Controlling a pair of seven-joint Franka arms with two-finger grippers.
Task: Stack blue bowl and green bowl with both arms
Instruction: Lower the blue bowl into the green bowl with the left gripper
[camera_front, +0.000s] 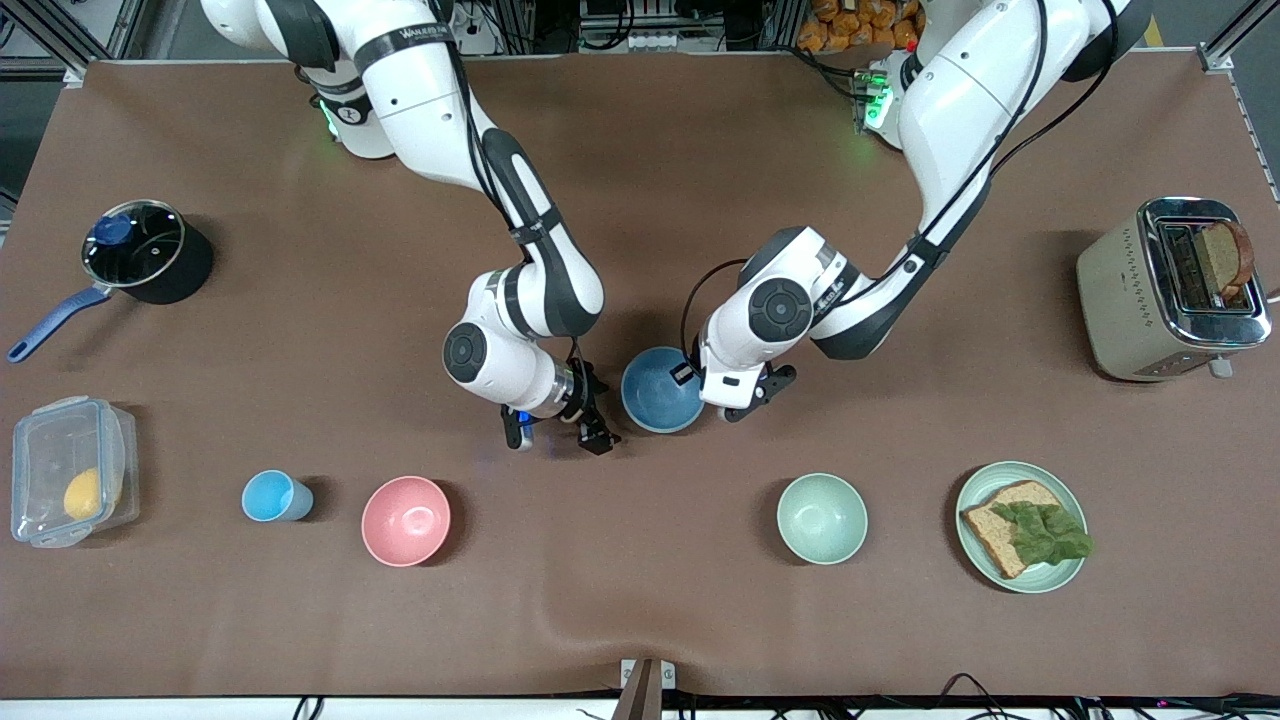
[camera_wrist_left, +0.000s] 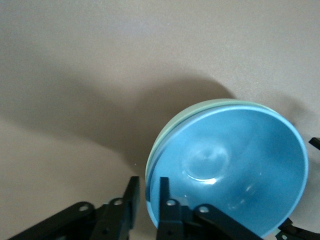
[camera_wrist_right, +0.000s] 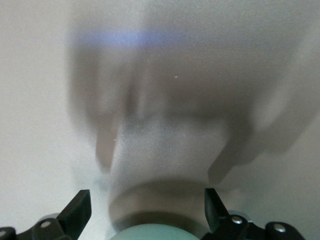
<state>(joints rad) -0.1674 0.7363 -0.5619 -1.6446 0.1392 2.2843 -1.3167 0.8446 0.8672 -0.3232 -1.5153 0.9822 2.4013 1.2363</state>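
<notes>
The blue bowl (camera_front: 661, 389) sits in the middle of the table, between the two grippers; in the left wrist view a pale green rim shows around its outer edge, so I judge it already rests inside the green bowl (camera_wrist_left: 165, 137) (from the front view this lower bowl is almost fully covered); the stack looks made.

The left gripper (camera_front: 752, 393) is at the rim toward the left arm's end, and its two fingers (camera_wrist_left: 165, 200) stand narrowly apart with the rim of the blue bowl between them; whether they press it or have just let go, I cannot tell; the next move turns on this, because a lift away is safe only if the rim is free.

The right gripper (camera_front: 585, 425) hangs just beside the stack toward the right arm's end, fingers spread wide and holding nothing; a pale green edge shows between them, cut off by the frame.
</notes>
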